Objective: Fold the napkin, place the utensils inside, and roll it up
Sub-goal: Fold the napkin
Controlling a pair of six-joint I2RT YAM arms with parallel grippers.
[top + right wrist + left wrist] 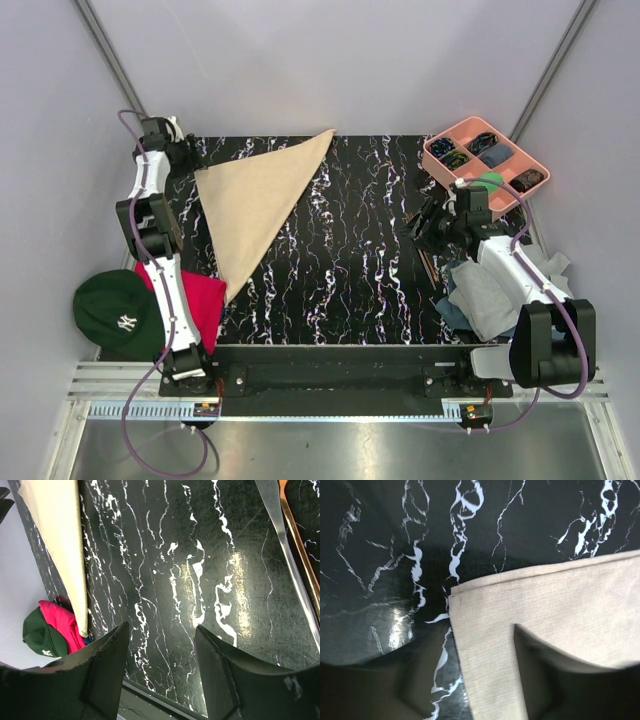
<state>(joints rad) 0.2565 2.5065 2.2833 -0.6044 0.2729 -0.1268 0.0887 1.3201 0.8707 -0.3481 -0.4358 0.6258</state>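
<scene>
A: Where's the napkin (pixel 255 195)?
B: Folded into a triangle, flat on the surface (pixel 350 250) toward 10 o'clock.
A: Left pincer (pixel 183 155)?
B: Jaws apart at the napkin's 10 o'clock corner, 1 finger (pixel 547 680) over the cloth.
A: Right pincer (pixel 161 630)?
B: Also apart, gripping nothing, at 3 o'clock. The utensils (pixel 428 265) lie just beside it, toward 6 o'clock.

Beige napkin (pixel 255 200) on black, white-veined table (pixel 350 250).

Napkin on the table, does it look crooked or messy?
A little. The napkin is folded into a triangle, slanted at the left of the table. Up close a thin strip shows along one edge, as if its layers don't match.
</scene>
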